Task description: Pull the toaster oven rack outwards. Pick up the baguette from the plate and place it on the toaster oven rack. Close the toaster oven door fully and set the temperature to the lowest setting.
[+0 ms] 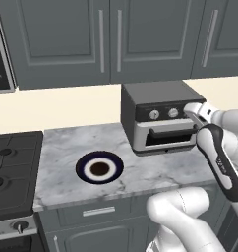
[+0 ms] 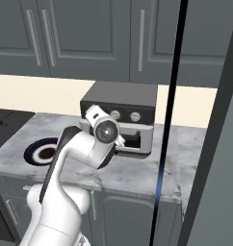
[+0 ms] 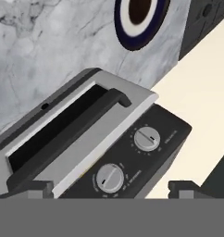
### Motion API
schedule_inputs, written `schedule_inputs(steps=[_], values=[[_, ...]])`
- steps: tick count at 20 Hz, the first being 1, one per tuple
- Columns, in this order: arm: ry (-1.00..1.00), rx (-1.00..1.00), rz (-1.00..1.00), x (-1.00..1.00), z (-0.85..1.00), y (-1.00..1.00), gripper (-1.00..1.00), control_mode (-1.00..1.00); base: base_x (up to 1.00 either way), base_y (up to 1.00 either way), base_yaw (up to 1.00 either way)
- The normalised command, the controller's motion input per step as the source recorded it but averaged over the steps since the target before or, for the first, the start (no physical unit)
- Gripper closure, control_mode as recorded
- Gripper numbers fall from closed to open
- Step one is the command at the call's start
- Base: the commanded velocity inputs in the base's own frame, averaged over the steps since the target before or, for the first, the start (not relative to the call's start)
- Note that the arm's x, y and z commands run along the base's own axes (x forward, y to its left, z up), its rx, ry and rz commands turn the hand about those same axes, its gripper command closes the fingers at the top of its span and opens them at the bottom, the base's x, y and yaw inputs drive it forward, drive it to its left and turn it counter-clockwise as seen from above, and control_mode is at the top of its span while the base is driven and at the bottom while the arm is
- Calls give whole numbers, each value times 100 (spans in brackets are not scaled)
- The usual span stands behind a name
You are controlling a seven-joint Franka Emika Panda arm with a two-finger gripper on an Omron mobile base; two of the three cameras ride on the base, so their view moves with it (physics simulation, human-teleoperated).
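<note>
With the plate seen bare and the toaster oven door shut, only the temperature knob, just ahead of the wide-open, empty tool, is judged left to be set.

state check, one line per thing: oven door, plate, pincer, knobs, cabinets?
toaster oven door: shut, handle bar across its front.
plate: empty, flat on the marble counter, left of the toaster oven.
pincer: open, holding nothing, above the control strip.
knobs: two seen close up, untouched; setting marks too small to read.
upper cabinet doors: closed.
</note>
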Motion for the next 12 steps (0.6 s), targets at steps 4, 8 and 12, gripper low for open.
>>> schedule_inputs(steps=[4,8,12], values=[[-2,6,0,17,0,0,-100,-100,0,0,0],[-2,3,0,23,0,0,-100,-100,0,0,0],[0,3,0,25,0,0,-100,-100,0,0,0]])
